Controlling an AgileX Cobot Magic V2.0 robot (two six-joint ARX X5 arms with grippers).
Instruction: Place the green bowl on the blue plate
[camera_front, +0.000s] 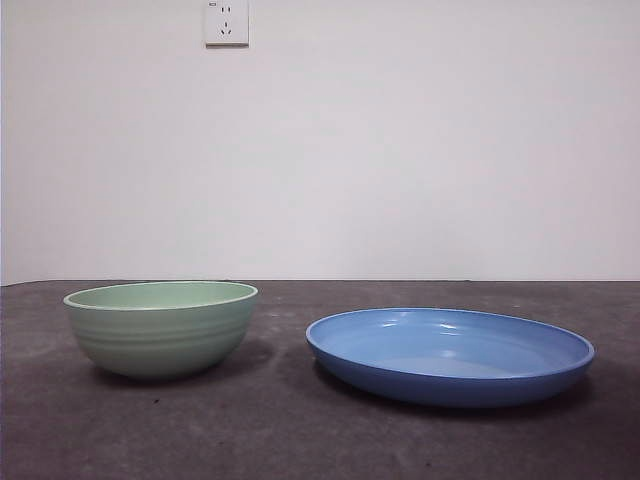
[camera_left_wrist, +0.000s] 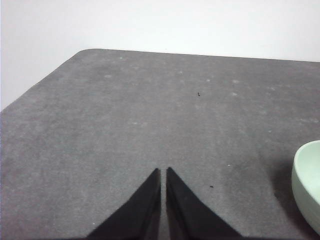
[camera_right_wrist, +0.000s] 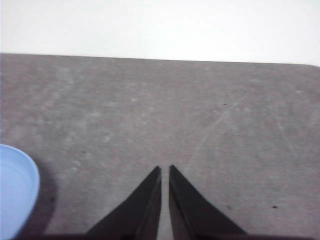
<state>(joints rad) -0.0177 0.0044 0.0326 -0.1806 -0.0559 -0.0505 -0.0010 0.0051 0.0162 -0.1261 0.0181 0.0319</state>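
Note:
The green bowl (camera_front: 161, 327) stands upright on the dark grey table at the left of the front view, pale mint with faint ridges. To its right, a small gap away, lies the wide blue plate (camera_front: 450, 354), with nothing in it. Neither arm shows in the front view. In the left wrist view my left gripper (camera_left_wrist: 163, 171) is shut over bare table, with the bowl's rim (camera_left_wrist: 307, 185) off to one side. My right gripper (camera_right_wrist: 165, 169) is also shut above bare table, and an edge of the plate (camera_right_wrist: 15, 192) shows at the frame's side.
A white wall with a power socket (camera_front: 226, 21) stands behind the table. The table's far edge and a rounded corner (camera_left_wrist: 87, 51) show in the left wrist view.

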